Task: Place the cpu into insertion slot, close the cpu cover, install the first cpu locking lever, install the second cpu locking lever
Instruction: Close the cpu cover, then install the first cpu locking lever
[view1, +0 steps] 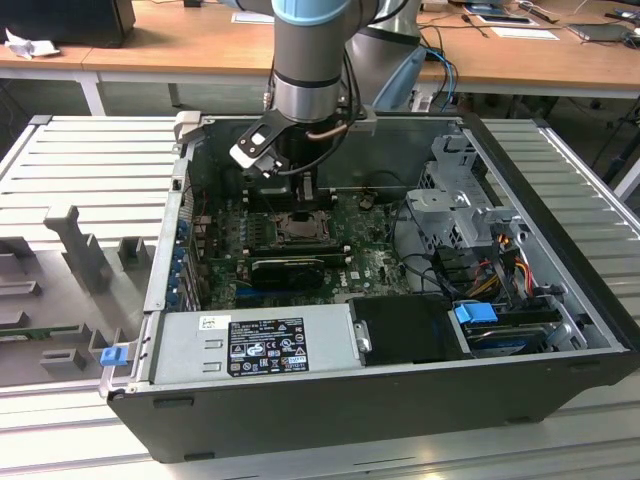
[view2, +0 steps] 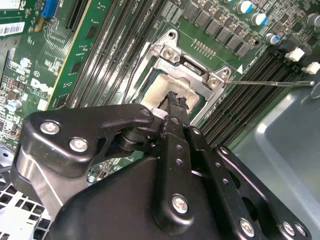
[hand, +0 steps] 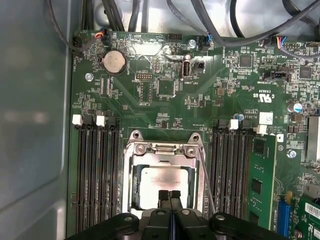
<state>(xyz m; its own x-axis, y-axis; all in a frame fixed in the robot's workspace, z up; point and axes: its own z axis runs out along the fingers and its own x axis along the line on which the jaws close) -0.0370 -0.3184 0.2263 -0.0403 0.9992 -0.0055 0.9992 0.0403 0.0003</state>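
Note:
Inside the open computer case (view1: 560, 290), my gripper (view1: 300, 200) hangs straight above the insertion slot (view1: 298, 227). In both wrist views the pale cpu (hand: 162, 176) (view2: 175, 84) lies in the slot. The cpu cover (hand: 165, 148) (view2: 192, 66) lies flat around it, and the chip shows through its square window. My gripper (hand: 169, 195) (view2: 176, 101) is shut with nothing between its black fingers. Its tips stand over one edge of the cpu; I cannot tell whether they touch it. A thin wire locking lever (hand: 206, 175) (view2: 270, 82) runs along one side of the socket, standing away from it.
Rows of black memory slots (hand: 95, 170) flank the socket, and a green memory module (hand: 260, 180) stands upright beside them. A dark card (view1: 290, 266), the power supply (view1: 255, 345) and a drive cage (view1: 455, 200) with cables crowd the case. A grey case wall (hand: 35, 125) stands close by.

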